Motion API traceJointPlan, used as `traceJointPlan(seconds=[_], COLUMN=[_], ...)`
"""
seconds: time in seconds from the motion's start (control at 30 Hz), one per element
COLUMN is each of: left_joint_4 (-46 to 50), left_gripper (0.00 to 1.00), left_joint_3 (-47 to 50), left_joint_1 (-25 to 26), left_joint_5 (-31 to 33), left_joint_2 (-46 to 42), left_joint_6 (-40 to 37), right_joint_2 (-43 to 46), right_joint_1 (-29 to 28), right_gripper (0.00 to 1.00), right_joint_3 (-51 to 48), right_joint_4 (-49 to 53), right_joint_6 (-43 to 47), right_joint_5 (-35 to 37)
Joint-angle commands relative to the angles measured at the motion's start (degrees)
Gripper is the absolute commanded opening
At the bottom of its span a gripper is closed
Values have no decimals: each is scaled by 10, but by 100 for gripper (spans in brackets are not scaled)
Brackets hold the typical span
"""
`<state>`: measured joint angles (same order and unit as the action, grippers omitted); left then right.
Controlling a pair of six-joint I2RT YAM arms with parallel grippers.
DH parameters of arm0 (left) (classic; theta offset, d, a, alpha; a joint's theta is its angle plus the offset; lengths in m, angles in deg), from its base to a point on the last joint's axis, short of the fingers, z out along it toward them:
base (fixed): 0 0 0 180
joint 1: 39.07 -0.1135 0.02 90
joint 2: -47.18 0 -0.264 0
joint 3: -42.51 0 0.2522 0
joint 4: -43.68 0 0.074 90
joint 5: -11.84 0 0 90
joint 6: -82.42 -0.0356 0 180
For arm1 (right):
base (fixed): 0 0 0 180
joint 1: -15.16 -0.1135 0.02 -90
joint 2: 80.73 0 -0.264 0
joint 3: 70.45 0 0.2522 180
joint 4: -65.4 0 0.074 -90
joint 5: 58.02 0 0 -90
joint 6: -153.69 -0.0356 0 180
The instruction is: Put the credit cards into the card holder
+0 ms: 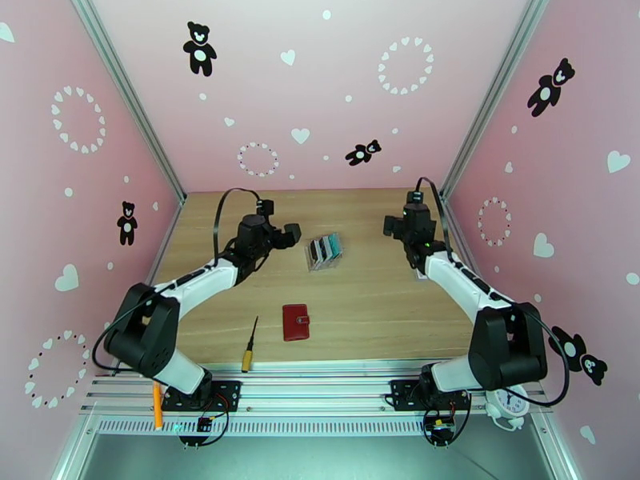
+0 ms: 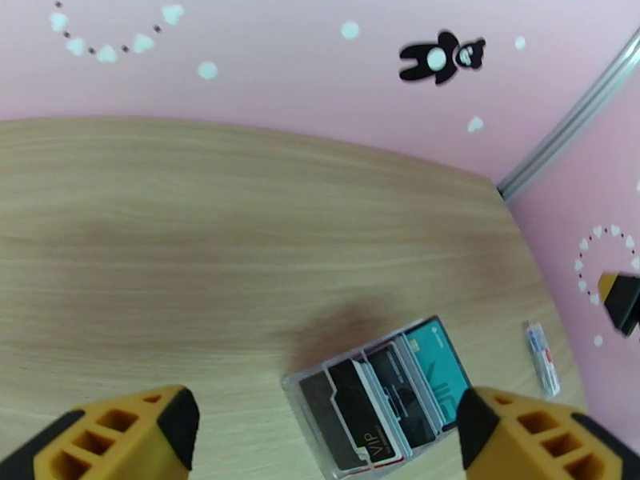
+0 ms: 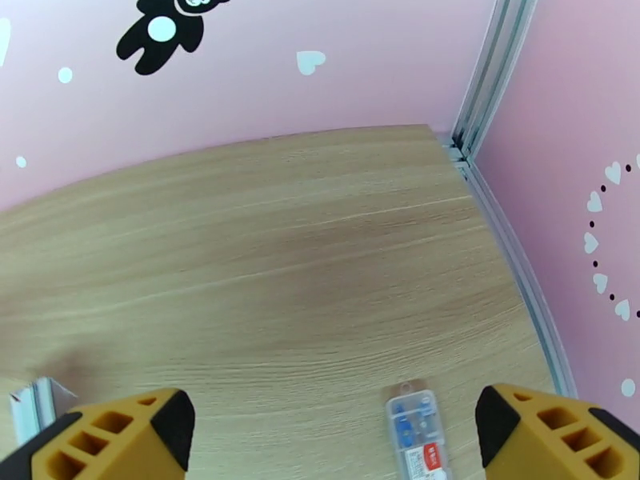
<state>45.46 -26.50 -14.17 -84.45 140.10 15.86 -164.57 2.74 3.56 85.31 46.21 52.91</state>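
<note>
The credit cards (image 1: 326, 250) stand on edge in a clear plastic rack (image 1: 316, 262) at mid-table. From the left wrist I see a teal card (image 2: 436, 366), a black one (image 2: 400, 394) and a black one marked VIP (image 2: 360, 418). The card holder (image 1: 295, 322), a small dark red wallet, lies shut and flat nearer the front edge. My left gripper (image 1: 290, 234) hovers just left of the rack, open, with the cards below and between its orange fingers (image 2: 172, 418). My right gripper (image 1: 392, 226) hangs open to the right of the rack with nothing in it (image 3: 332, 430).
A screwdriver with a yellow handle (image 1: 250, 344) lies left of the wallet. A small clear case (image 3: 416, 430) rests near the right arm by the table's right edge. A corner of the rack (image 3: 32, 398) shows at the right wrist's lower left. Pink walls enclose the table.
</note>
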Motion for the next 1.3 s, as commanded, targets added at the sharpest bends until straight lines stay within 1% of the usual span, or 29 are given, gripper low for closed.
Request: traceJointPlan(seconds=[0.0, 0.07, 0.2, 0.33, 0.47, 0.6, 0.67, 0.77, 0.9, 1.07, 1.13, 1.27], left_joint_4=[12, 13, 12, 22, 46, 122, 156, 205, 267, 315, 330, 356], left_gripper=[85, 83, 78, 72, 65, 58, 53, 48, 45, 42, 41, 36], left_joint_3=[-10, -12, -18, -27, -24, -44, -38, -18, 11, 57, 75, 117], left_joint_1=[4, 6, 13, 13, 14, 14, 14, 15, 23, 42, 49, 51], left_joint_5=[-51, -61, -81, -103, -90, -43, -20, -9, 8, -3, -3, -15], left_joint_2=[27, 42, 65, 92, 86, 67, 48, 12, -42, -103, -131, -185], left_joint_6=[13, 18, 27, 37, 33, 13, 11, 17, 23, 49, 58, 76], right_joint_2=[-11, -14, -21, -39, -40, -32, -25, -17, -18, -29, -42, -77], right_joint_1=[-36, -51, -74, -103, -146, -196, -226, -273, -329, -396, -419, -464], right_gripper=[99, 99, 99, 97, 95, 93, 92, 90, 88, 79, 73, 67], right_joint_3=[30, 47, 67, 95, 94, 75, 63, 48, 44, 46, 50, 62], right_joint_4=[109, 133, 144, 174, 190, 203, 209, 214, 230, 234, 236, 243], right_joint_6=[-21, -19, -14, -24, -39, -62, -76, -96, -121, -152, -165, -180], right_joint_5=[1, -30, -123, -154, -178, -179, -176, -166, -144, -125, -122, -114])
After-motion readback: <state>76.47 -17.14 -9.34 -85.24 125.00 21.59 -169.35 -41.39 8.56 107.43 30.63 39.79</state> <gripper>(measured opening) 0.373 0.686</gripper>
